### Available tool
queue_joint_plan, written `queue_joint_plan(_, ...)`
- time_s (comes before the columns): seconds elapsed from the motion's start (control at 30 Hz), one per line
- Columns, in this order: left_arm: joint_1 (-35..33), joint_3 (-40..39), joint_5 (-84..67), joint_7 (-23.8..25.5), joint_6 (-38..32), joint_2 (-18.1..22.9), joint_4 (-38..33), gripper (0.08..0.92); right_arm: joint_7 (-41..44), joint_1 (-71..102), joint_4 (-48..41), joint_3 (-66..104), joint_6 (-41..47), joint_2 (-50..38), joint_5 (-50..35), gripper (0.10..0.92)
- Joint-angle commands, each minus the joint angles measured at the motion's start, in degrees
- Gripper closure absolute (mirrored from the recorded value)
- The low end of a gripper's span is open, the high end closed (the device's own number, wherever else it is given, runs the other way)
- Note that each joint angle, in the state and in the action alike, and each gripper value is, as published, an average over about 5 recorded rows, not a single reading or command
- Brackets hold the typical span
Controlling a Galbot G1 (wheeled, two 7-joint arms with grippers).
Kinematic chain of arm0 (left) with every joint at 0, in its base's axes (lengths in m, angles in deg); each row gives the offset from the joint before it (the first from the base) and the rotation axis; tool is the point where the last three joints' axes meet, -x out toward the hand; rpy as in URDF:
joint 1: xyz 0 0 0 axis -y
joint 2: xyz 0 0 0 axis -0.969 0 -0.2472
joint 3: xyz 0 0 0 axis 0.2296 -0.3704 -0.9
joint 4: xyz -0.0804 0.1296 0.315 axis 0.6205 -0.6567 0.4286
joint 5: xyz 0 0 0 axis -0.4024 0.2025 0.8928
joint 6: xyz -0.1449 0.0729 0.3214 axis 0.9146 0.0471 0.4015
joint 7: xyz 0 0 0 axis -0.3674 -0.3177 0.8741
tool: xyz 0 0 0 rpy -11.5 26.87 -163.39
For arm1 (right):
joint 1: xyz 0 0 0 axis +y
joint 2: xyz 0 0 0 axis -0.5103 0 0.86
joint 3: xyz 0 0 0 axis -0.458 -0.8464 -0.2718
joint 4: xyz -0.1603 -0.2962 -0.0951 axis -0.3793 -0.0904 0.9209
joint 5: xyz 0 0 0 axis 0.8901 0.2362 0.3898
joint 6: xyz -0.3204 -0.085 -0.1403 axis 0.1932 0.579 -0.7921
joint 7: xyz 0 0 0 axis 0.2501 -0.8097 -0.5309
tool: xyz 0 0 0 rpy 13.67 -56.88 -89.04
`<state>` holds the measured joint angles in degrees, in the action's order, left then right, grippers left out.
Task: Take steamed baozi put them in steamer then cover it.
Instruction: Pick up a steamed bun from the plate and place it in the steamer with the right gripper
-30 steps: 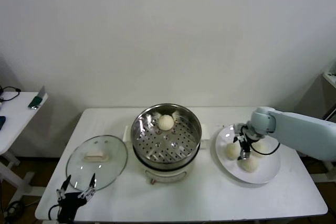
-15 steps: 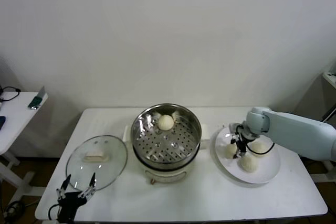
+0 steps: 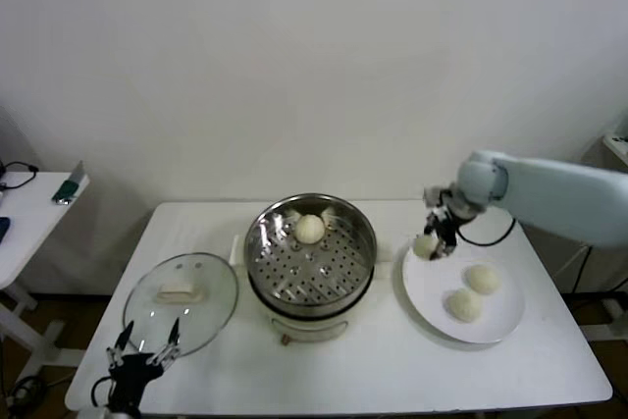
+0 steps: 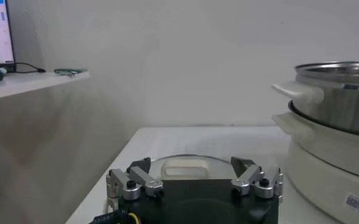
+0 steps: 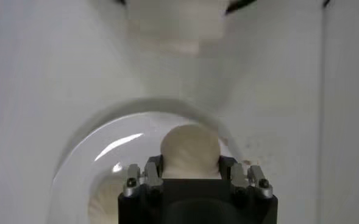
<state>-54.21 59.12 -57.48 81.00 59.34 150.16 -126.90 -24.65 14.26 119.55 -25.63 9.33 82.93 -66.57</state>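
My right gripper (image 3: 432, 241) is shut on a cream-white baozi (image 3: 425, 245) and holds it above the left rim of the white plate (image 3: 432, 309); in the right wrist view the bun (image 5: 189, 150) sits between the jaws. Two more baozi (image 3: 482, 279) (image 3: 464, 305) lie on the plate. One baozi (image 3: 310, 229) rests in the steel steamer (image 3: 265, 257) at its back. The glass cover (image 3: 182, 294) with its cream handle lies on the table left of the steamer. My left gripper (image 3: 145, 352) hangs open and empty near the table's front left edge, just in front of the cover (image 4: 188, 165).
The steamer sits on a cream-white pot base (image 3: 312, 324) at the table's middle. A white side table (image 3: 29, 213) with a phone stands at far left. The pot's side (image 4: 331, 131) rises close to my left gripper.
My right gripper closed on a baozi on the plate, then lifted it up and toward the steamer. The left arm has moved slightly.
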Motion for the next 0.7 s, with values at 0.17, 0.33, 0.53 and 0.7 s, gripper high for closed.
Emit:
queue_joint_plan(0.17,0.3,-0.2,0.0,0.1,0.4,-0.2,-0.5,0.177,0.9,-24.0,6.1,-1.9,6.1,15.5,-24.4,0.423)
queue_joint_plan(0.33,0.6,-0.1,-0.2,0.0,0.7,0.1,-0.6,0.177,-3.9,-19.0,9.4,4.5,10.6,24.0,-28.6,0.423)
queue_joint_plan(0.53,0.4,0.1,-0.3,0.0,1.0,0.4,-1.2,0.177,-9.3,-8.9,7.5,5.7,13.1,30.5,-27.2,0.421)
queue_joint_plan(0.7,-0.3,0.2,-0.3,0.0,0.9,0.5,-1.3,0.177,-13.2,-2.4,6.4,4.0,14.7,32.0,-24.6,0.422)
